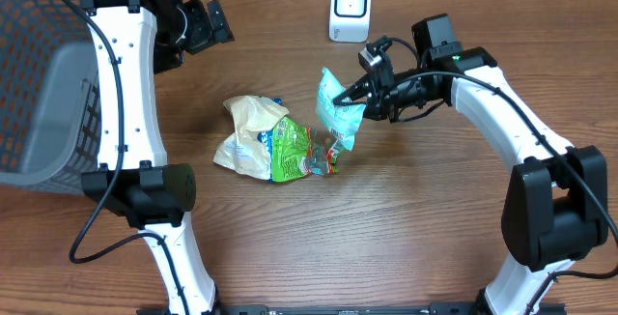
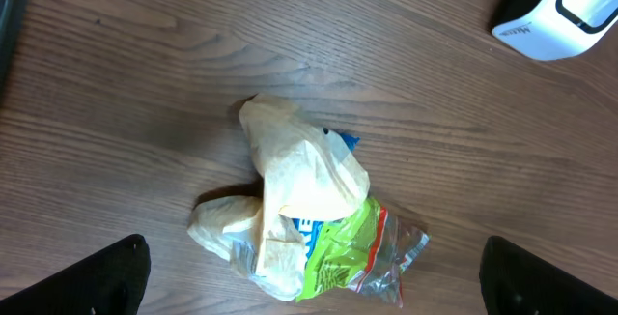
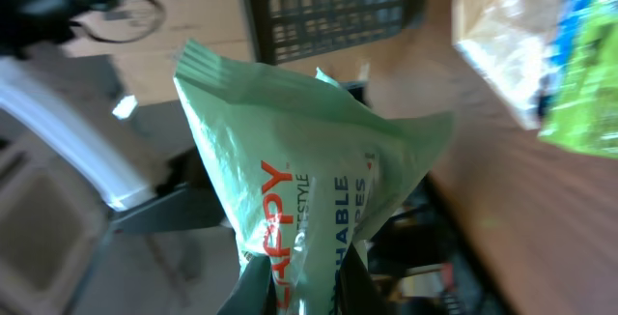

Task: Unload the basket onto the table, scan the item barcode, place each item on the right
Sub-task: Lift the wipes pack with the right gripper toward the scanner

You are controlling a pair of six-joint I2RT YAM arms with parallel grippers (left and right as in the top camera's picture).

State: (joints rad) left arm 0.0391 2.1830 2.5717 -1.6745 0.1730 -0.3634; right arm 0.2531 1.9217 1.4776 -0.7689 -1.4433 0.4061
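Grips mint pouch (image 1: 339, 114) in right hand (image 1: 352, 95), left hand (image 1: 205, 22) open. Looks light, limp, probably slippery; best pinched along seam.

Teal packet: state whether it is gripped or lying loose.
Gripped: the right gripper is shut on the teal packet, pinching its edge.

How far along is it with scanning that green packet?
Done: the mint-green packet is pinched in the right hand, lifted beside the pile of bags. In hand: holding it up, short of the white scanner. Left: carrying it over to the scanner for the scan. The left hand hangs open, empty.
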